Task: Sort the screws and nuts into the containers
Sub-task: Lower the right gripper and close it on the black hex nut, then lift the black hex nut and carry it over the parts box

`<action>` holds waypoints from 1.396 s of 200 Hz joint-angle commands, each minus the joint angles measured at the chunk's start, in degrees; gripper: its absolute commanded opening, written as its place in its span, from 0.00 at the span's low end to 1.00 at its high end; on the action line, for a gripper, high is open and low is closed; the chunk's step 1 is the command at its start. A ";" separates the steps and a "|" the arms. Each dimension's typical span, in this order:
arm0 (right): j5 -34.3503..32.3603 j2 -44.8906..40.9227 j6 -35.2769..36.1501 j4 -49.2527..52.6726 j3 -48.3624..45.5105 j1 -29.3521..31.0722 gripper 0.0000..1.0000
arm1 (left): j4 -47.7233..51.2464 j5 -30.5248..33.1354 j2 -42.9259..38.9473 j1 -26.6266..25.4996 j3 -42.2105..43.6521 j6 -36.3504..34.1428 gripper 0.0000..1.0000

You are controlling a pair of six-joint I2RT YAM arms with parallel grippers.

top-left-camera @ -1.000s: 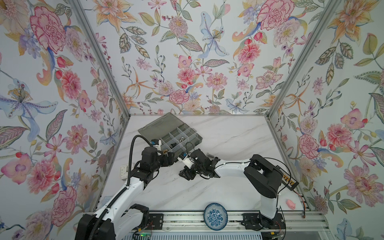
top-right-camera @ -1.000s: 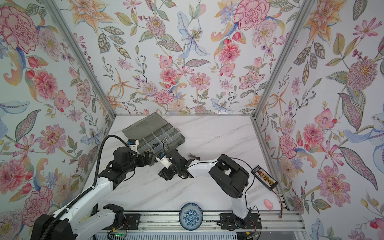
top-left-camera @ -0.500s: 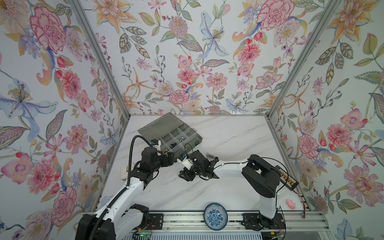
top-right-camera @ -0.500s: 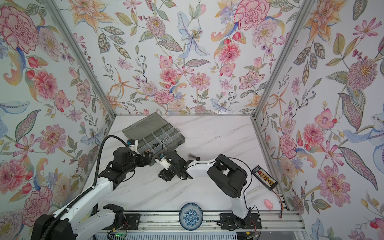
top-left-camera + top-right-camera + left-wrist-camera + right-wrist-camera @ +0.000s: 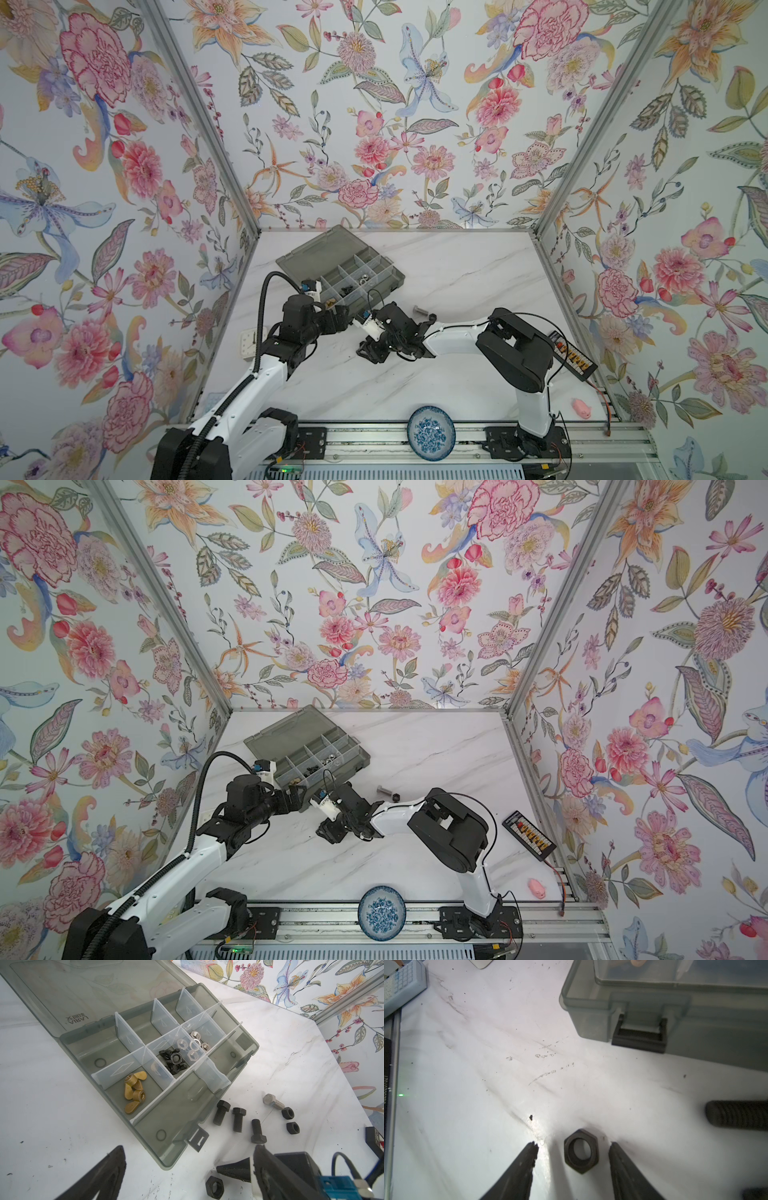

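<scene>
Right gripper [image 5: 573, 1145] is part open and empty, its jaws straddling the black hex nut [image 5: 581, 1151], which lies flat on the table [image 5: 488, 1084] just near of the organizer box [image 5: 675, 1007]. Recommended: centre the jaws, close squarely on opposite flats, then lift straight. Left gripper [image 5: 188, 1147] is wide open and empty.

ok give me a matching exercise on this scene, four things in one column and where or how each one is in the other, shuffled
1 brass wing nuts
2 silver hex bolt
3 right gripper
4 patterned dish

a loose on the table
b open around a black hex nut
c in an organizer compartment
d at the table's front edge, by the rail

Pairs: 1-c, 2-a, 3-b, 4-d
</scene>
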State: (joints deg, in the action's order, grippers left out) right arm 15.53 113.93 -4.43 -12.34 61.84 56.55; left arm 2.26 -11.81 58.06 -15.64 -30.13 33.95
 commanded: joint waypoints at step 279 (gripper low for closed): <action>2.00 -4.51 1.00 -2.16 -3.19 -2.46 0.14 | -3.22 -4.97 2.21 1.31 1.35 0.44 0.99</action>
State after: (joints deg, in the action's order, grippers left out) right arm 15.35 113.45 -3.01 -14.37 60.12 55.79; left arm 0.38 -15.05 59.77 -15.00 -29.52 33.95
